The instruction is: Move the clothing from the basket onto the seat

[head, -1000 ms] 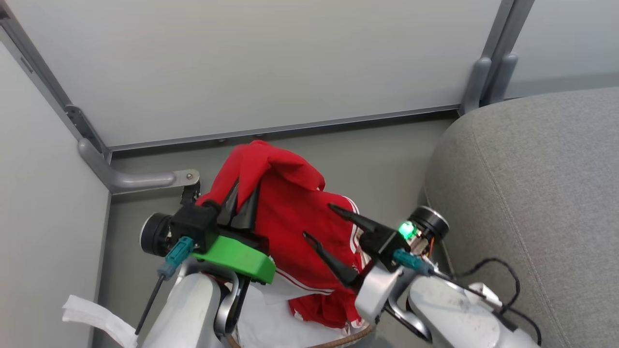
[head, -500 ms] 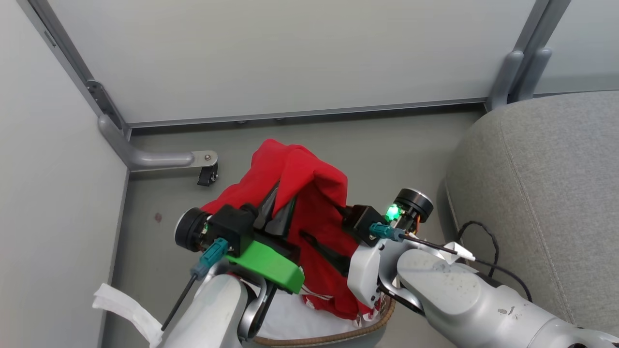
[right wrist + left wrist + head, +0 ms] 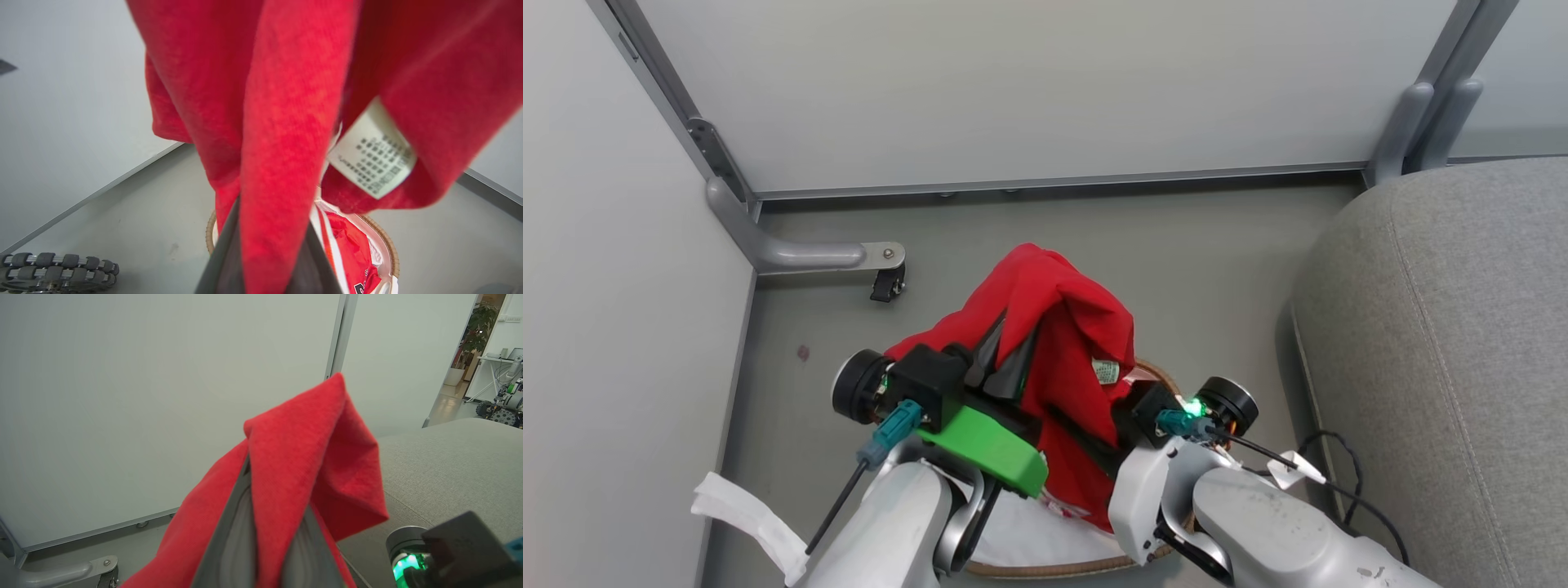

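The clothing [image 3: 1062, 327] hung as one red garment pinched by both tools: the left gripper [image 3: 1006, 351] pressed together on its upper fold, the right gripper [image 3: 1086, 437] clamped on a lower fold. Below them its hem trailed toward six o'clock into the basket [image 3: 387, 247], where more red fabric lay. In the head view the seat [image 3: 1445, 343] lay at three o'clock, well apart, nearer the right gripper, so the coming carry would have to run rightward

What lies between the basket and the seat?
In the head view, a strip of bare grey floor separates the basket from the seat; the right arm's wrist hangs over that strip.
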You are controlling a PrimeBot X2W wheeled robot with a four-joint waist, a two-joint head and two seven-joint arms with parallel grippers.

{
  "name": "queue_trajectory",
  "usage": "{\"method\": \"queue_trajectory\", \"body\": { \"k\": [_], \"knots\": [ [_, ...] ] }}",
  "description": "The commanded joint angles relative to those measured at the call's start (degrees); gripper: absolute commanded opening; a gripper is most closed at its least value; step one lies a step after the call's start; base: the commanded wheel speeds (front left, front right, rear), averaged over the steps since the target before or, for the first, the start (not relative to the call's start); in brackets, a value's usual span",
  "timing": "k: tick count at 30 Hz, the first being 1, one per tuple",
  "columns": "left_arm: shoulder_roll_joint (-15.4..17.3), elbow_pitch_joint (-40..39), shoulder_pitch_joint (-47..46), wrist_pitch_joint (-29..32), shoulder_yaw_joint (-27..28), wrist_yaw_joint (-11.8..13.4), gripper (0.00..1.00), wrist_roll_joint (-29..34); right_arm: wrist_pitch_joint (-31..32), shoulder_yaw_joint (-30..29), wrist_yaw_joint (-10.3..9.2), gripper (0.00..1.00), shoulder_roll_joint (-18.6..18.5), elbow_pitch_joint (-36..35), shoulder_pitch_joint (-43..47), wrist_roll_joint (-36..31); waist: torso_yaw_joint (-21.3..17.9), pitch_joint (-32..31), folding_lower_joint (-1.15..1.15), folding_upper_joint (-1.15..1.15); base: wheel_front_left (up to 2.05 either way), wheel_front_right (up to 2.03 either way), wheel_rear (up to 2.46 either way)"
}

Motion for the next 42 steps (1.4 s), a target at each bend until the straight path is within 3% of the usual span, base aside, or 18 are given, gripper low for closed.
{"method": "queue_trajectory", "body": {
  "k": [1,5,7,8,17,26,37,42],
  "knots": [
    [0.1,0.2,-0.3,-0.1,0.4,0.3,0.0,0.0,-0.3,-1.2,-0.06,0.0,0.0,-0.9,1.4,-1.1,-0.1,0.0,0.0,0.0,0.0,0.0,0.0],
    [0.1,0.5,0.3,-0.1,1.2,0.4,0.0,0.6,-0.3,-6.1,-0.06,0.0,0.1,-4.2,3.8,-4.6,-0.5,-0.2,0.0,0.0,0.0,0.0,0.0],
    [0.1,0.7,0.8,-0.1,1.8,0.6,0.73,0.6,-0.3,-8.4,-0.06,0.0,0.1,-6.2,4.9,-6.6,-0.8,-0.3,0.0,0.0,0.0,0.0,0.0],
    [0.1,0.6,1.0,-0.1,2.3,0.8,1.0,0.7,-0.3,-9.7,-0.06,0.0,0.2,-7.4,5.5,-7.5,-1.2,-0.4,0.0,0.0,0.0,0.0,0.0],
    [0.9,2.1,3.7,0.0,7.7,0.2,1.0,4.1,-0.3,-19.3,-0.06,0.0,0.2,-17.8,10.1,-13.7,-7.1,0.9,0.0,0.0,0.0,0.0,0.0],
    [1.3,2.4,6.7,0.0,12.3,-0.6,1.0,6.4,-0.3,-23.3,-0.06,0.0,0.3,-25.2,14.3,-17.5,-20.0,1.7,0.0,0.0,0.0,0.0,0.0],
    [0.7,1.7,9.5,0.0,15.5,-1.1,1.0,8.2,-0.3,-28.9,-0.06,0.0,0.1,-29.2,18.6,-19.4,-35.1,2.6,0.0,0.0,0.0,0.0,0.0],
    [0.5,2.5,7.6,0.0,13.6,-1.2,1.0,8.8,-0.3,-34.1,-0.06,0.0,0.2,-32.3,20.7,-20.9,-36.3,4.2,0.0,0.0,0.0,0.0,0.0]
  ]
}}
